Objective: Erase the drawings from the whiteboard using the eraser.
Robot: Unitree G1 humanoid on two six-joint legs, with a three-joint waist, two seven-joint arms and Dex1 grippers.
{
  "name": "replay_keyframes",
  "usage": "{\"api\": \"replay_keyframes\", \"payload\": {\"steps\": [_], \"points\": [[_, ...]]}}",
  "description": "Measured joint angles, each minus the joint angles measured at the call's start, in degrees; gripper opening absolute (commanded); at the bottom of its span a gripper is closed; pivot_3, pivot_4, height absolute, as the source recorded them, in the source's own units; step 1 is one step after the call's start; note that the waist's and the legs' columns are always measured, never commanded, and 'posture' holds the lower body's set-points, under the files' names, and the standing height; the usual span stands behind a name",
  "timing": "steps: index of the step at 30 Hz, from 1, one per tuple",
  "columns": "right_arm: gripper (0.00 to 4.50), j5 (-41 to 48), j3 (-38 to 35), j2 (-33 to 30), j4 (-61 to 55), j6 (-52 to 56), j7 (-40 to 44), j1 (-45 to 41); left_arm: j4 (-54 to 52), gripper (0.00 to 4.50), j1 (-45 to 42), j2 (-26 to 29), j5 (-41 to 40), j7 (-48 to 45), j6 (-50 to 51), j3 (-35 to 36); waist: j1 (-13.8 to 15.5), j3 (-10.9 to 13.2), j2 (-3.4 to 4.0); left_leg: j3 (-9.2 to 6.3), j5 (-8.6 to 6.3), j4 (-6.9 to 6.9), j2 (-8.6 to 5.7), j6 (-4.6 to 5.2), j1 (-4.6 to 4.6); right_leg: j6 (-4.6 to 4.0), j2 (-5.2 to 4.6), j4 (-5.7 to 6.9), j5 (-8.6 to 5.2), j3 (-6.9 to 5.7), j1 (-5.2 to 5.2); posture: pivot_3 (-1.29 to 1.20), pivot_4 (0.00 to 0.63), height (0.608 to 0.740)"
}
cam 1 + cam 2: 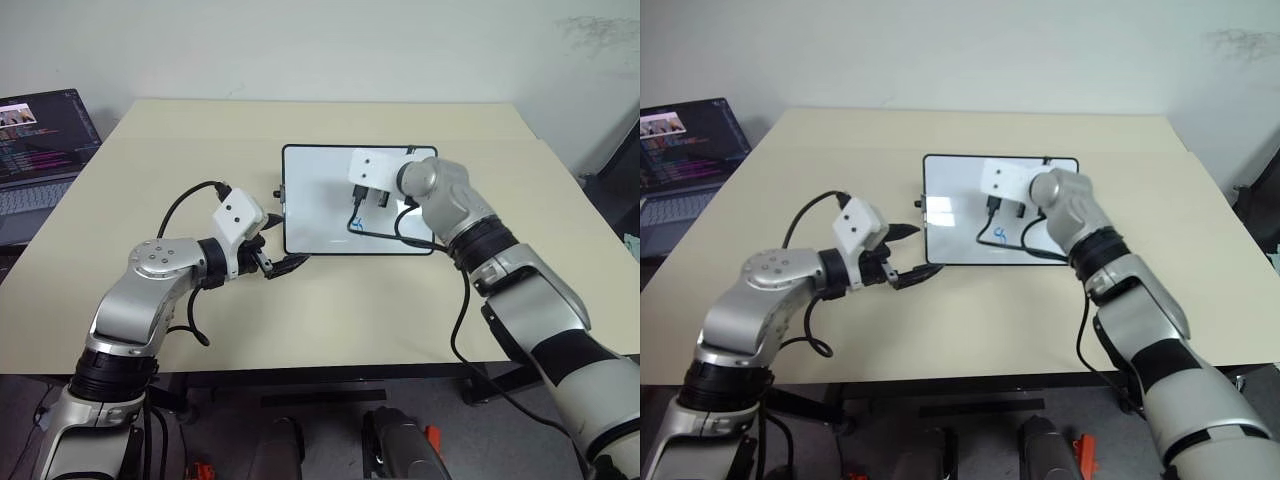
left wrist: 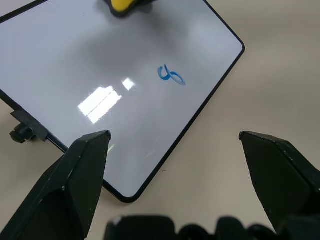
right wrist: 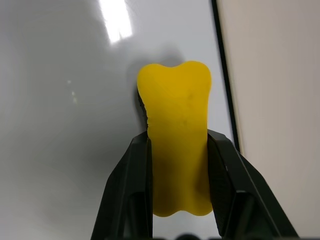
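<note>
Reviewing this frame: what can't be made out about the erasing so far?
- Whether the yellow sponge eraser, pinched in the right claw, touches the glossy white black-framed whiteboard: the right wrist view hides its underside.
- Board area beneath the right arm in the head views: covered, so further marks are unknown.
- The single visible blue squiggle: too small to read in the head views.

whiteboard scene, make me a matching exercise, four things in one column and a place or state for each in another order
Things:
1. eraser
2. left gripper
3. blue drawing
4. laptop

Places or states:
A. open, near the whiteboard's corner
B. at the table's left edge, screen lit
C. squeezed between the right gripper's fingers
D. on the whiteboard, not yet wiped

Pairs: 1-C, 2-A, 3-D, 4-B
</note>
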Motion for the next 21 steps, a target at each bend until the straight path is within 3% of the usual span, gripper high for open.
{"api": "replay_keyframes", "payload": {"steps": [10,14,21], "points": [[1.08,3.89,-3.86,-0.56,-0.14,0.15,3.18,-0.08,0.85,4.50,-1.07,-0.47,0.06,-0.39,-0.99,-0.07,-0.11,0.00,0.00,0.00,0.00,-0.04,0.00,0.00,-0.01,0.00,0.01,0.00,0.00,-0.01,-0.01,0.00,0.150,0.740],[1.08,10.81,-7.94,-4.56,-14.57,4.17,12.79,6.23,1.14,4.50,-1.14,0.09,0.09,-1.05,-1.01,-0.03,0.29,0.01,0.01,-0.01,-0.01,-0.12,0.00,-0.01,-0.09,0.04,0.02,-0.02,-0.04,-0.02,-0.07,0.00,0.150,0.740],[1.07,9.51,-6.43,-14.53,-28.52,7.63,19.09,18.39,1.73,4.50,-0.08,3.07,0.12,-2.51,-1.27,0.95,0.69,0.01,0.01,0.05,-0.03,-0.25,0.00,-0.04,-0.10,-0.02,0.01,-0.15,-0.12,0.00,-0.12,0.00,0.150,0.740]]}}
